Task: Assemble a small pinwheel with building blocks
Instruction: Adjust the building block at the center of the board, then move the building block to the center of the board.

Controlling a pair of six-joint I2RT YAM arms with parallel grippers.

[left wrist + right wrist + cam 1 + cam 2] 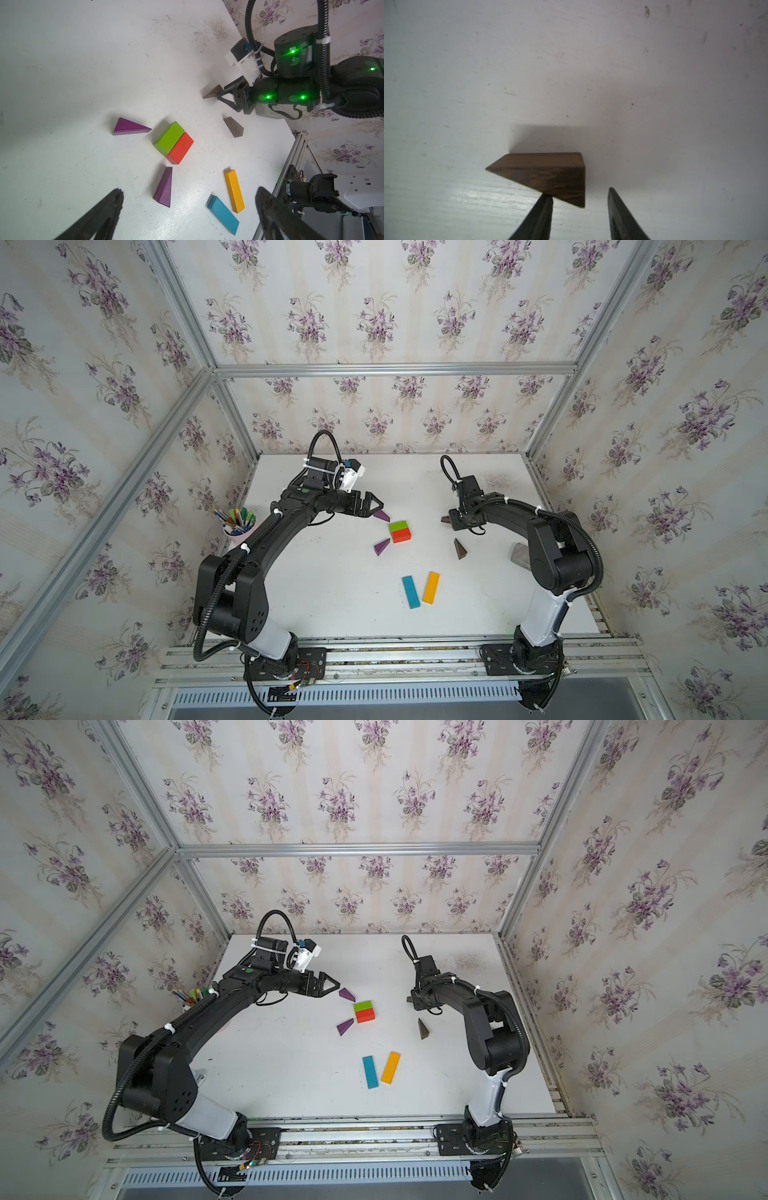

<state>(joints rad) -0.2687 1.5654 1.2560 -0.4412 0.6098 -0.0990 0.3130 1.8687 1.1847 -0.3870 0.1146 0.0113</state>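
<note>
The building blocks lie loose on the white table. A green block [398,526] and a red block [401,535] sit side by side and touching. One purple wedge [381,515] lies just beyond them, another purple wedge [381,547] to their left. A blue bar [410,592] and an orange bar [431,588] lie nearer the front. My left gripper [376,506] hovers open by the far purple wedge, holding nothing [189,190]. My right gripper [579,193] straddles a brown wedge [550,174]: one finger touches its slanted edge, the other stands apart. A second brown wedge [459,549] lies free.
A pink cup of coloured pens [237,526] stands at the table's left edge beside the left arm. A grey object [519,556] lies partly under the right arm. Wallpapered walls with metal posts close in the table; a metal rail [395,649] runs along the front.
</note>
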